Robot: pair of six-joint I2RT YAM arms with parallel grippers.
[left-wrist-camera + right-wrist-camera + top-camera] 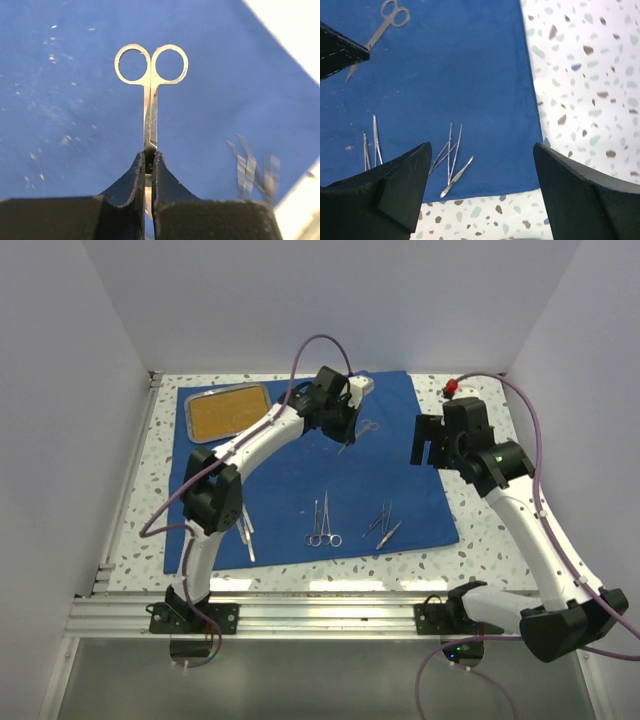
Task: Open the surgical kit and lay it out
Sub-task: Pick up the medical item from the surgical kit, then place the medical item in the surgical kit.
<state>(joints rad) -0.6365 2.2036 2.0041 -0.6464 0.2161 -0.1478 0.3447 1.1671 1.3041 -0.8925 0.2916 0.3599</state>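
Note:
The royal-blue cloth (300, 475) lies spread flat on the table. At its back left corner sits the steel tray (228, 412), its inside orange-brown. My left gripper (346, 436) is shut on silvery scissors (150, 107) near their pivot, the ring handles pointing away from it over the cloth's back part; the right wrist view also shows the scissors (387, 22). Ring-handled clamps (322, 525) and tweezers (383, 525) lie near the cloth's front edge. My right gripper (482, 146) hangs open above the cloth's right edge, with nothing between its fingers.
More thin instruments (247, 535) lie on the cloth's front left, beside the left arm. A small red knob (451, 388) sits on the right arm's cable, by its gripper. White walls close in the back and both sides.

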